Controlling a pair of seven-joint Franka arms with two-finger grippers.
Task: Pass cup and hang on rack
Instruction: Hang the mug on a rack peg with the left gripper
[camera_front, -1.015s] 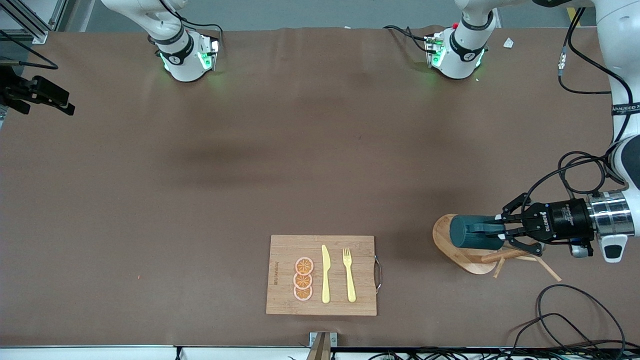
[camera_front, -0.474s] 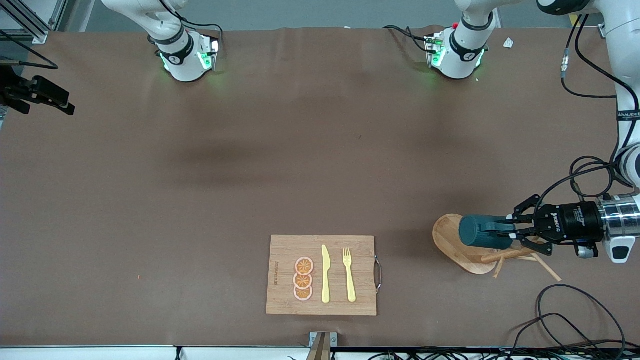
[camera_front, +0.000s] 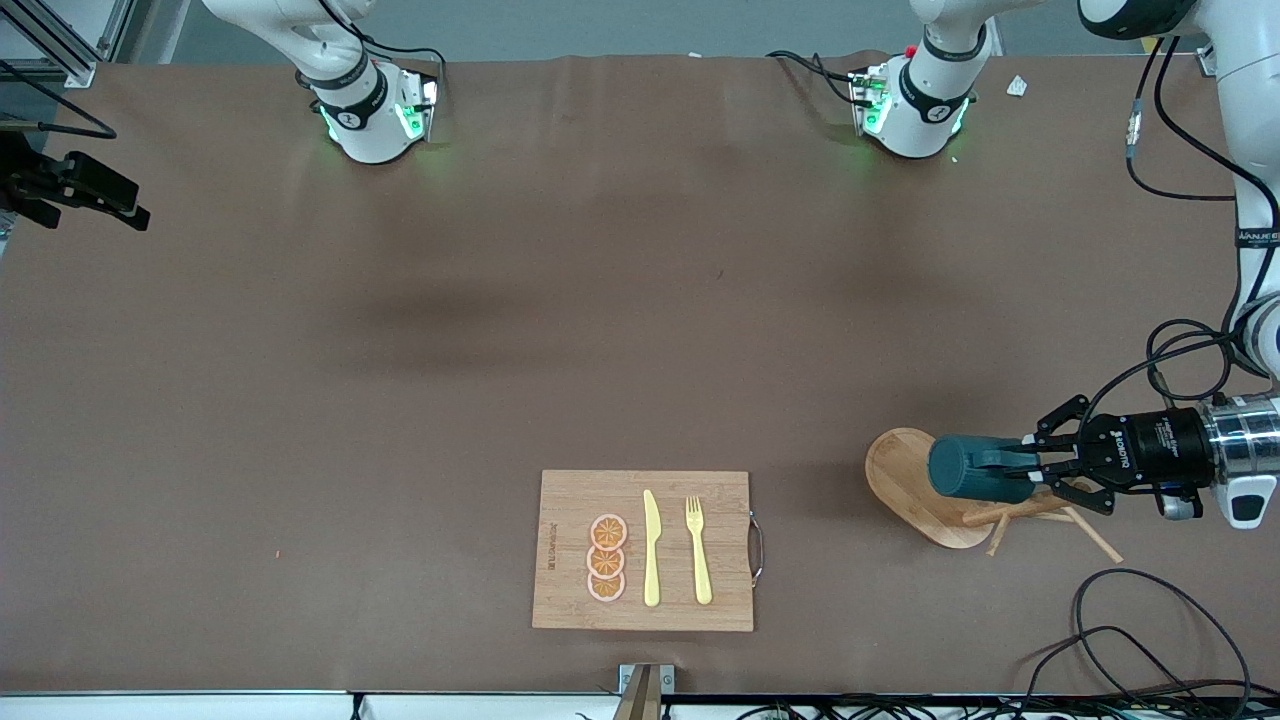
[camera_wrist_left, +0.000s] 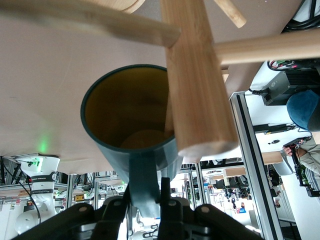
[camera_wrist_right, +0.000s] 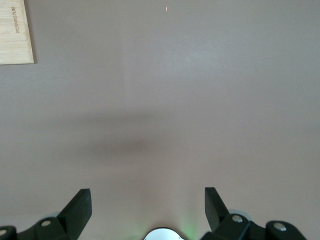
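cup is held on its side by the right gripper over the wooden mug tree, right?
Not quite: it is the left gripper that holds the teal cup on its side over the wooden mug tree. The front view shows that arm coming from the left arm's end of the table. The right gripper is open over bare table.

You get even, bright overhead light on the table (camera_front: 500, 300), with soft shadow bands at its centre and green glow at both bases near twelve o'clock. In the left wrist view the rack (camera_wrist_left: 200, 80) is blurred close up.
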